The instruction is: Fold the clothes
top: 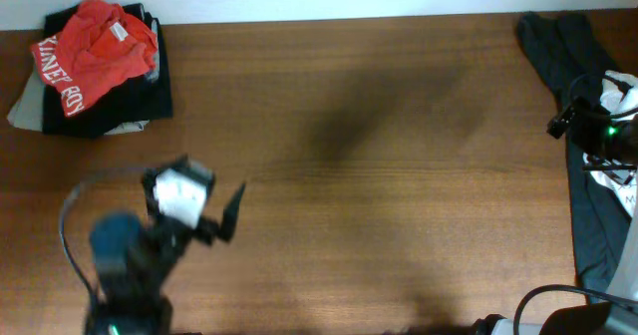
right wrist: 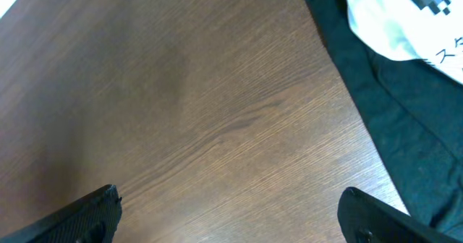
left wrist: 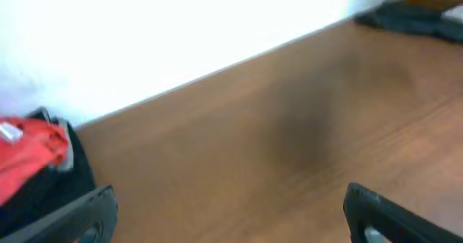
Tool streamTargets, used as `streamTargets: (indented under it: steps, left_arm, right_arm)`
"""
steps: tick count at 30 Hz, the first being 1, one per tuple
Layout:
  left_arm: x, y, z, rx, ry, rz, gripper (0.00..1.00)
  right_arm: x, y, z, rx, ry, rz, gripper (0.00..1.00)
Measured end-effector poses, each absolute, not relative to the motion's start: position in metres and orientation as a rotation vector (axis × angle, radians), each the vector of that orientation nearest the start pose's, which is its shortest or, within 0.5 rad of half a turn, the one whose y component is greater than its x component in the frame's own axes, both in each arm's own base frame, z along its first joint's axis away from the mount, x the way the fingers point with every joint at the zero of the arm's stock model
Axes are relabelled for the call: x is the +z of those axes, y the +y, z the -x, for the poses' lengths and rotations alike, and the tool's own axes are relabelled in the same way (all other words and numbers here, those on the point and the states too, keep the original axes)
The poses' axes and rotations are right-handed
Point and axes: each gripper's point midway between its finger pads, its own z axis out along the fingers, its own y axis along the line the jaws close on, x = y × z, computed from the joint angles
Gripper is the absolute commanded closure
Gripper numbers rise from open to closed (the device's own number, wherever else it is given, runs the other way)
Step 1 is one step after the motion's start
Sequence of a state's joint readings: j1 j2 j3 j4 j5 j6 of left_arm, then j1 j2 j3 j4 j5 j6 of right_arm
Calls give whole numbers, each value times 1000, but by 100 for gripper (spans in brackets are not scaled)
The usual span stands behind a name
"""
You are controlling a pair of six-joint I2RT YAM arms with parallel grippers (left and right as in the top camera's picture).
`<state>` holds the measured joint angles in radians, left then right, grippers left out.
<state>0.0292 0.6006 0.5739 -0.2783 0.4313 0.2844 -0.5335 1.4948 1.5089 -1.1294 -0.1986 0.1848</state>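
Plainly we hold nothing: left gripper (left wrist: 230, 221) and right gripper (right wrist: 230, 218) gape wide, tips cropped; limp grey cloth (top: 558, 51) runs off-frame.

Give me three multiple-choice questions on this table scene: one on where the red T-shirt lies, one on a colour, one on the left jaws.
1. In the overhead view, the red T-shirt lies:
A) mid-table
B) top left, on a dark pile
C) bottom right

2. Its lettering is:
A) white
B) black
C) yellow

3. The left jaws are:
A) shut on the shirt
B) shut on nothing
C) open, empty

Answers:
1. B, the shirt tops the dark heap in that corner.
2. A, white letters show on the red cloth.
3. C, the left wrist view shows the jaws wide apart over bare table.
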Motion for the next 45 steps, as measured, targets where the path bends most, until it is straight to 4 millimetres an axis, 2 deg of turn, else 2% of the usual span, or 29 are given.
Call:
streamTargets:
  steps: [2,6,8,12,14,22,45]
  left_arm:
    - [233,-65,-254,-165,1674,-514,0]
    - [208,-65,-247,-156,1586,-490,1]
    - [191,-61,-246,-165,1591,-442,1]
    - [165,-42,-246,-159,1621,-252,0]
    - [157,-34,-245,-149,1648,-194,1]
    - [162,-23,-245,-116,1630,-115,1]
    - [162,-21,-245,-112,1631,-106,0]
  right_arm:
    - [222,-149,-319,155,2508,-875,1]
    - [222,-149,-319,154,2508,-875,1]
    - [222,-149,-319,154,2508,-875,1]
    - [222,-149,-319,154,2508,-875,1]
    - [222,-149,-319,155,2508,-876,1]
    - [222,-149,-319,155,2508,-876,1]
    - [222,-149,-319,154,2508,-876,2]
